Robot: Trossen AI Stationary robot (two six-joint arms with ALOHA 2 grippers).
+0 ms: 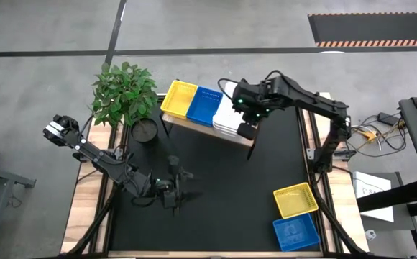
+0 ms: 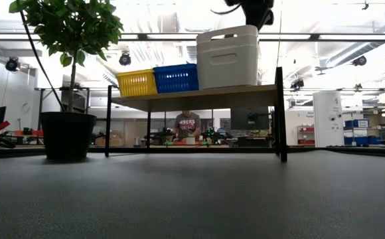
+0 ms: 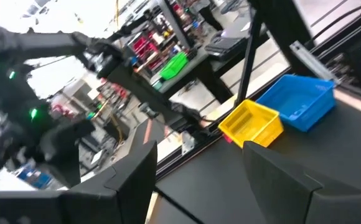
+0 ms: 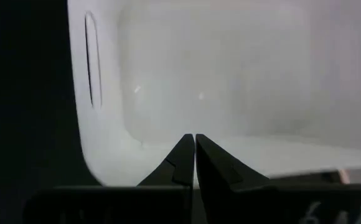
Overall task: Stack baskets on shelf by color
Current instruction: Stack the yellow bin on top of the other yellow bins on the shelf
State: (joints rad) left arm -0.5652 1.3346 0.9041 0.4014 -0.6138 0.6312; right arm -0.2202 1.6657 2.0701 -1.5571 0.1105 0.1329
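You are looking at a black table [image 1: 216,194] with wide bare room across its middle. The shelf [image 1: 194,124] is standing at its far edge, carrying a yellow basket [image 1: 179,98], a blue basket [image 1: 204,106] and a white stack [image 1: 230,115] side by side. A potted plant [image 1: 126,97] is sitting beside it. Two more baskets, yellow [image 1: 295,200] and blue [image 1: 295,232], are lying at the near right corner. The right gripper [image 4: 195,152] is hanging over the white stack, fingers pressed together, empty. The left gripper [image 1: 175,196] is resting low near the left side, fingers spread.

The shelf [image 1: 194,124] carries baskets – yellow basket [image 1: 178,98], blue basket [image 1: 204,106], white stack [image 1: 226,115]. On the black table [image 1: 223,180] stand the shelf, a potted plant [image 1: 126,97] and two more baskets – yellow [image 1: 295,200], blue [image 1: 295,233].
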